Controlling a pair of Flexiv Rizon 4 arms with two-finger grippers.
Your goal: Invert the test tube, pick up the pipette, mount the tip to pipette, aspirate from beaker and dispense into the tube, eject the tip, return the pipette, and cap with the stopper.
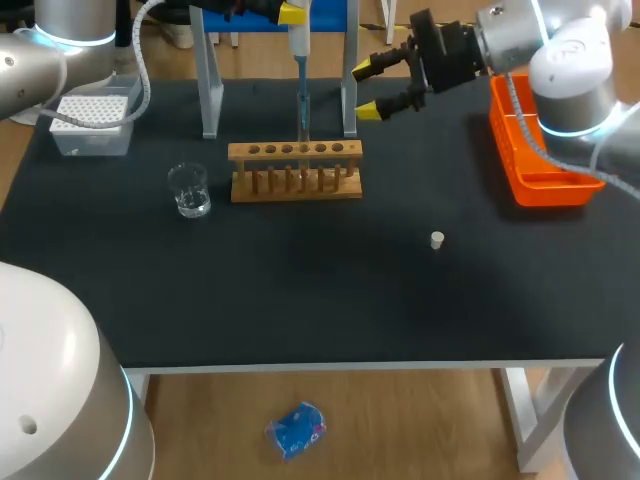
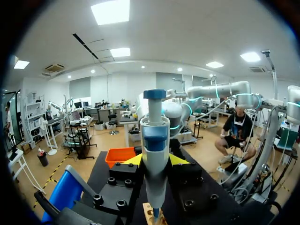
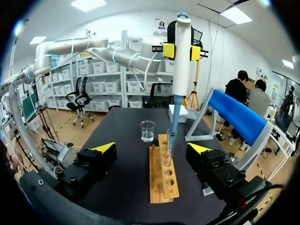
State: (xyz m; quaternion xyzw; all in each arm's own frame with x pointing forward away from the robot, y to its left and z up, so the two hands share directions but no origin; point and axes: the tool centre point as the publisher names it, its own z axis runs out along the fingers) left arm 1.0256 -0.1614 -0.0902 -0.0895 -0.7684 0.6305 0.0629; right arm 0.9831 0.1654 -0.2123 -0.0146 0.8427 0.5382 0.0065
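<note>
My left gripper (image 1: 294,14) (image 2: 155,161) is shut on the white and blue pipette (image 1: 299,60) (image 2: 154,140) (image 3: 181,56), holding it upright over the wooden rack (image 1: 295,172) (image 3: 161,180). The pipette's tip reaches down into the clear test tube (image 1: 303,122) (image 3: 168,149), which stands in the rack. My right gripper (image 1: 366,90) (image 3: 152,149) hangs open just right of the rack's back, with nothing between its fingers. A glass beaker (image 1: 188,190) (image 3: 147,131) stands left of the rack. The small white stopper (image 1: 437,240) lies alone to the front right.
A white tip box (image 1: 90,122) (image 3: 178,112) sits at the back left. The pipette stand (image 1: 211,90), grey legs with a blue panel, rises behind the rack. An orange bin (image 1: 540,160) (image 2: 121,154) lies at the right edge under my right arm.
</note>
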